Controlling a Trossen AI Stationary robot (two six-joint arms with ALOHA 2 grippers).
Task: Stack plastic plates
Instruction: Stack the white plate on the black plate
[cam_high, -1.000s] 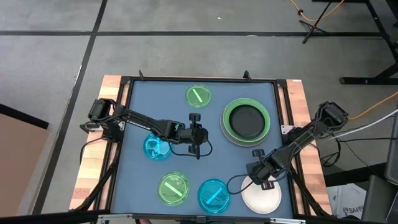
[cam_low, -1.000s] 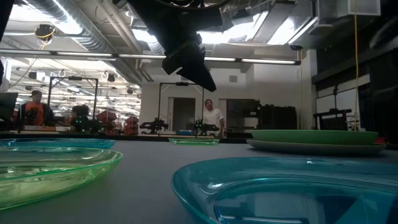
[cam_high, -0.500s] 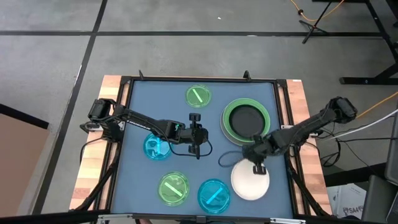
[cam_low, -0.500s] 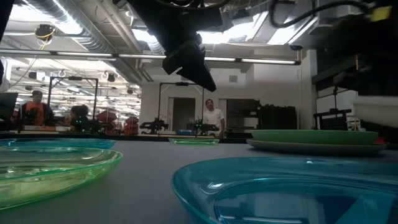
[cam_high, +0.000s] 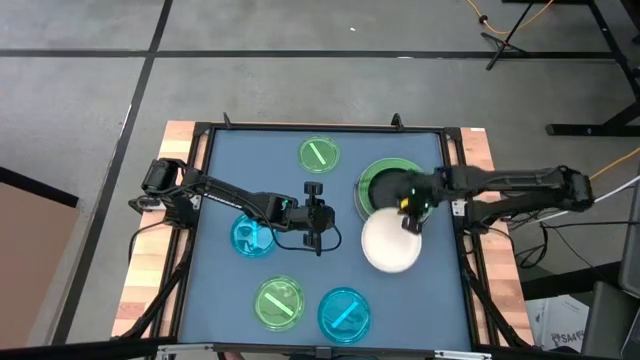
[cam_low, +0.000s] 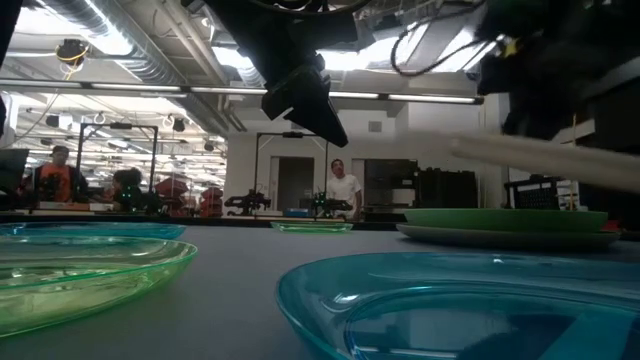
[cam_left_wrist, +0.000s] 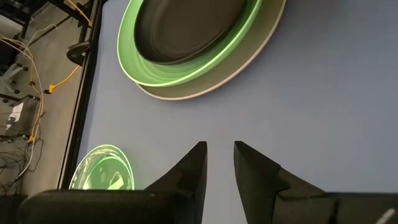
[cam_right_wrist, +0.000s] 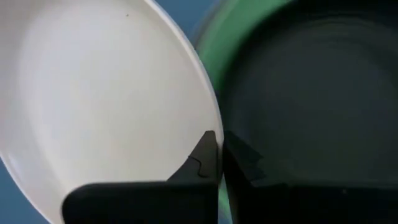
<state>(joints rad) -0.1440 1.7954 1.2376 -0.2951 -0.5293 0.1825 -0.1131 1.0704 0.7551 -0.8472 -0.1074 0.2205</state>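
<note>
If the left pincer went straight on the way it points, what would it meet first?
Probably bare blue table, then the stacked plates, the grey plate's rim nearest. Depth is unclear.

Plates mid-stacking, one white plate up in the air

A medium white plate (cam_high: 390, 243) is pinched at its rim, lifted off the table and tilted, its edge overlapping the stack in the high view. That stack is made of a small black plate (cam_high: 385, 188) nested in a large light green plate (cam_high: 426, 190), under which a large grey plate (cam_left_wrist: 180, 93) is seen. Four small translucent ones are laid flat and apart: a green plate (cam_high: 319, 154) at the far edge, a blue plate (cam_high: 251, 237) at the left, then a second green plate (cam_high: 279, 302) and a second blue plate (cam_high: 343, 313) side by side along the near edge.
</note>
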